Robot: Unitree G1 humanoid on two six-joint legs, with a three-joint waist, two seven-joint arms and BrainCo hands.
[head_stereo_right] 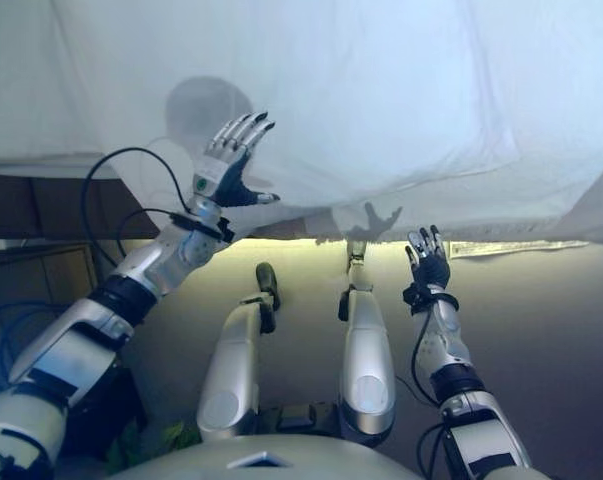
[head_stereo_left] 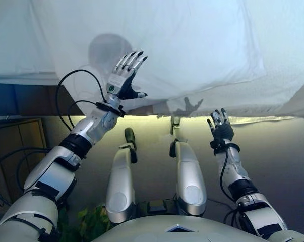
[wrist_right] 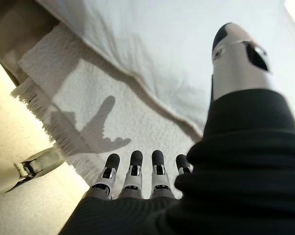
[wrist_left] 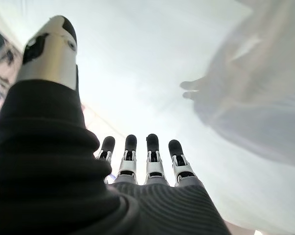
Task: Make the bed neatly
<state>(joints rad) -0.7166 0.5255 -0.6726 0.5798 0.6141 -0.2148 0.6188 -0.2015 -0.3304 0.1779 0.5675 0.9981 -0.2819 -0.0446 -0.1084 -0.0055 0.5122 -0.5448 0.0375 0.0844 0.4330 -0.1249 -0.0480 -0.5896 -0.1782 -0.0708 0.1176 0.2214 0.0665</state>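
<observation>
A white duvet (head_stereo_left: pixel 192 45) covers the bed across the top of both eye views and hangs over the near edge. A white textured blanket (wrist_right: pixel 103 117) with a fringed edge hangs below it. My left hand (head_stereo_left: pixel 125 75) is open with straight fingers, raised over the duvet's near edge; it also shows in the left wrist view (wrist_left: pixel 137 166). My right hand (head_stereo_left: pixel 221 128) is open, held just below the bed's edge over the floor, holding nothing; it also shows in the right wrist view (wrist_right: pixel 137 171).
A dark bed frame (head_stereo_left: pixel 20 98) shows under the duvet at the left. A wooden piece of furniture (head_stereo_left: pixel 15 146) stands on the floor at the left. Beige floor (head_stereo_left: pixel 278 161) lies in front of the bed.
</observation>
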